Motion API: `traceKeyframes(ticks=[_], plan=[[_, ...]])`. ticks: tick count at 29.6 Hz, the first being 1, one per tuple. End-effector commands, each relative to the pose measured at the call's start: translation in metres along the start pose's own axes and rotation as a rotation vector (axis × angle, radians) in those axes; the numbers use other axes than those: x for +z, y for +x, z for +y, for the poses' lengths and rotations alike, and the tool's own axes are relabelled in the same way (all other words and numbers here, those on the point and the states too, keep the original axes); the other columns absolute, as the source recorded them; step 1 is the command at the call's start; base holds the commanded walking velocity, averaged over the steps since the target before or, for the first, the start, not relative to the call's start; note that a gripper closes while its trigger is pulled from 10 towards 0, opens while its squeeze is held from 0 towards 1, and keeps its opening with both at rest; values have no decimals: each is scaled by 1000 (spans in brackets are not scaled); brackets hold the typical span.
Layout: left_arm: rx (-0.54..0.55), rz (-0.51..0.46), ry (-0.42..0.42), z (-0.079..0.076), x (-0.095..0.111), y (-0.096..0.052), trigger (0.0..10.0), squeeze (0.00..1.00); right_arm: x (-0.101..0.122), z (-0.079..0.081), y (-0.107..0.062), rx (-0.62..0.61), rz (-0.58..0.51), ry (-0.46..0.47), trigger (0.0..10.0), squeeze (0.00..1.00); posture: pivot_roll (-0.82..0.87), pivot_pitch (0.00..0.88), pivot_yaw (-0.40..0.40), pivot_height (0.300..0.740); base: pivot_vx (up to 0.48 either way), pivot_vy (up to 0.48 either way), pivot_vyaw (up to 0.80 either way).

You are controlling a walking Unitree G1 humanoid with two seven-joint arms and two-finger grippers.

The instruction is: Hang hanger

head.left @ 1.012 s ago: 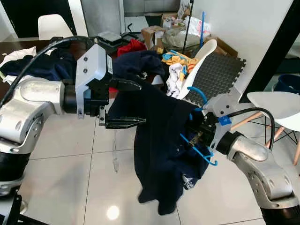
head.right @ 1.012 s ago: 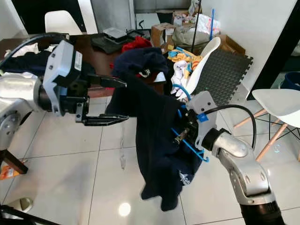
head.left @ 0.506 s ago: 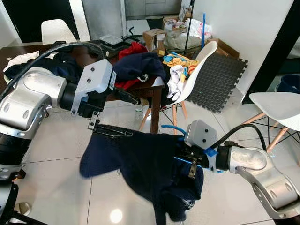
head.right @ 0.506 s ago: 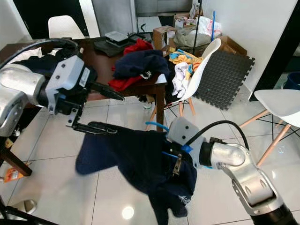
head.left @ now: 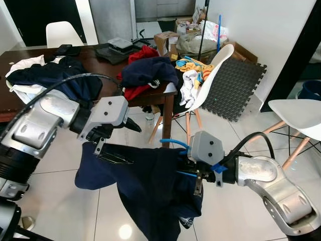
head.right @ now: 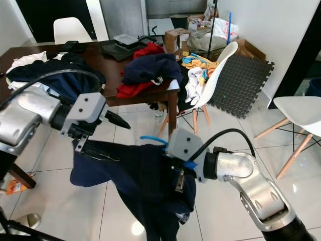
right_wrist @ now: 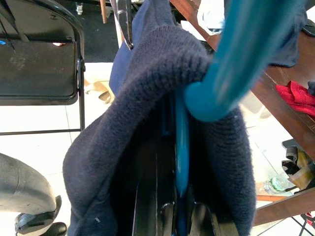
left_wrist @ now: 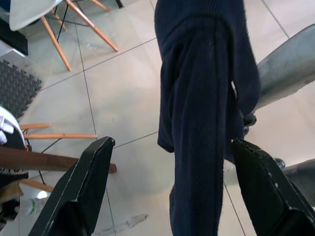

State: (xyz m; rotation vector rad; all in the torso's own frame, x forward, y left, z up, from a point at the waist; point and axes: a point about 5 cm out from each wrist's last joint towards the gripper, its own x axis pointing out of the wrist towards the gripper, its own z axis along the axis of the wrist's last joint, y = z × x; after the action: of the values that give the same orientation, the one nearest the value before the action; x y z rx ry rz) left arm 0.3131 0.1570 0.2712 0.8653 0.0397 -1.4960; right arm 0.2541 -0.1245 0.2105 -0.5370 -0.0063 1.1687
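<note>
Dark wooden table [head.left: 145,98] at far left, carrying piled clothes: navy heap [head.left: 55,75], white cloth [head.left: 22,64], navy bundle [head.left: 150,70] over red garment [head.left: 143,52], grey tray [head.left: 119,44] further back. White chair [head.left: 215,70] just right of table, draped with yellow, blue and white cloths [head.left: 190,68]. Dark foam mat [head.left: 233,83] beyond it. Second white chair [head.left: 296,110] at far right. Cardboard boxes [head.left: 165,37] against far wall. White tiled floor [head.left: 55,150].

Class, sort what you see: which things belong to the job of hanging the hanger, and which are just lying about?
In the job: blue hanger, navy sweater, left gripper, right gripper.

Lying about: wooden table, clothes pile, white chair, foam mat, cardboard boxes.
</note>
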Motion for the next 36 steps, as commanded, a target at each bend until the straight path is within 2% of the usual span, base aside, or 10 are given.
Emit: traceKeyframes(ticks=[1,3,4,23,36], plan=[[-16,6,-3,-2,-4,7,10000,0,12,1,0,9,-47,-30,10000,0,22,67,46,740,0,0,0],[-16,8,-3,-2,-6,9,10000,0,13,1,0,11,-50,-30,10000,0,22,67,46,740,0,0,0],[-27,2,-9,-3,-6,10,0,0,14,1,0,10,-53,-29,10000,0,20,69,47,740,0,0,0],[-50,32,-13,-8,-18,18,0,0,20,-3,-1,-14,-85,-19,10000,0,19,69,47,740,0,0,0],[-6,13,-6,-2,-16,14,0,0,21,-4,-1,-25,-94,-2,10000,0,19,72,44,740,0,0,0]])
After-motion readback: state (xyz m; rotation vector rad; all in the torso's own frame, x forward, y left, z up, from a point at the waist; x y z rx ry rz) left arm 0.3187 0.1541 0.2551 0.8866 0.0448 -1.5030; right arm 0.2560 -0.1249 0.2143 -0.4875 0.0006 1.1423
